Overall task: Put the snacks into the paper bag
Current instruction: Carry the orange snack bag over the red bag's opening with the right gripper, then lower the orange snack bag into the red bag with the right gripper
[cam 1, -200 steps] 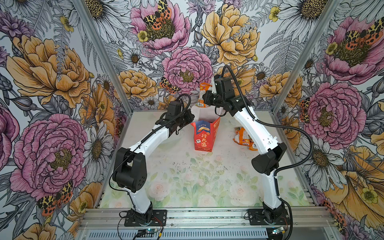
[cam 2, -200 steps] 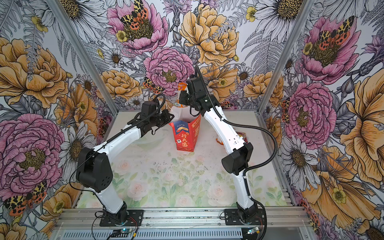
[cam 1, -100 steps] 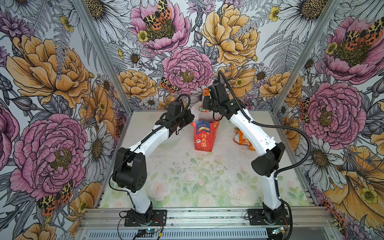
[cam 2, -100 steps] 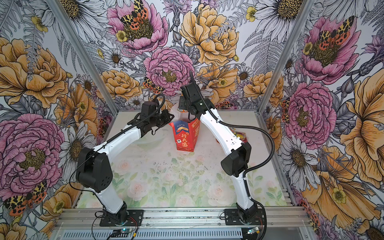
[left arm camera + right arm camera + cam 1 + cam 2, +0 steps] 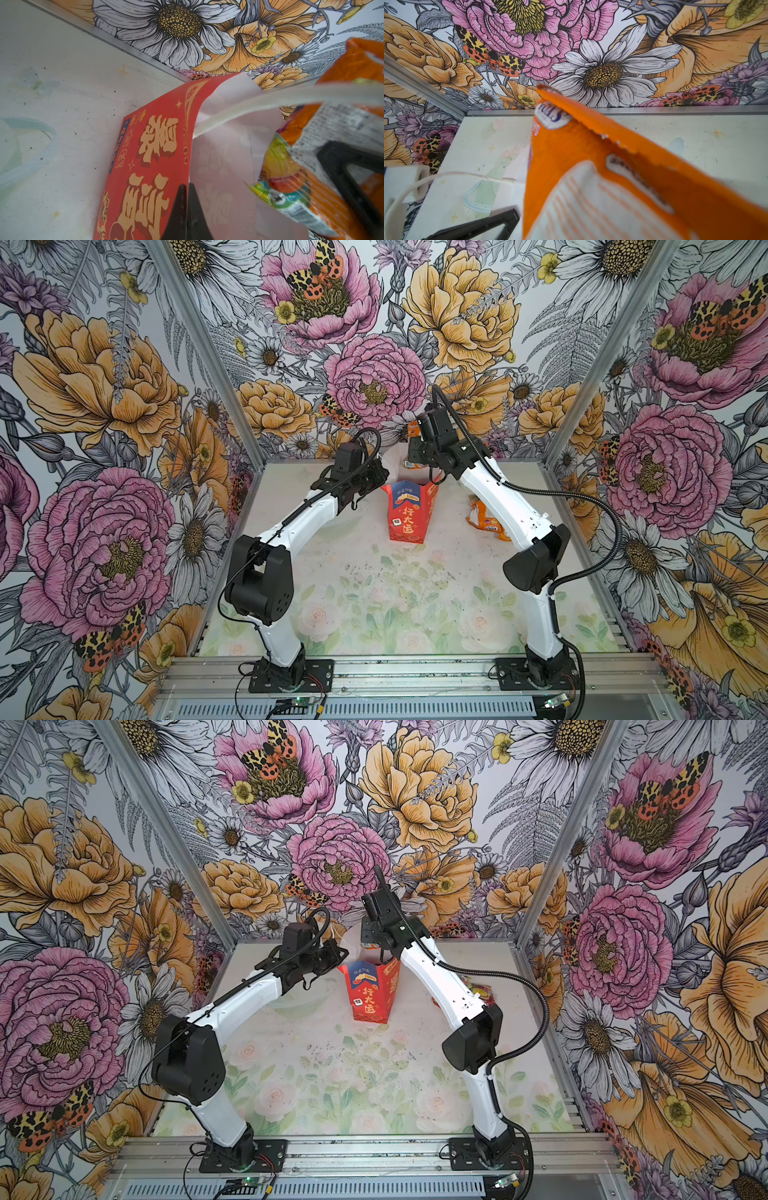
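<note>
Two arms meet at paper bag (image 5: 409, 514), upright on table (image 5: 374, 593), mouth open, white inside showing. Left gripper (image 5: 187, 188): fingers pinched tight on bag's top edge, wall between them. Right gripper (image 5: 417, 454): narrow gap, clamped on orange FOX'S packet (image 5: 591, 176), packet hanging over bag mouth, lower end at white inside per left wrist view. White cord handle (image 5: 467, 176) loose beside held packet. Second orange packet (image 5: 486, 520) flat on table right of bag, partly behind right arm.

paper bag (image 5: 409, 514) mouth — packet (image 5: 591, 166) blocking, cord (image 5: 239, 111) across
</note>
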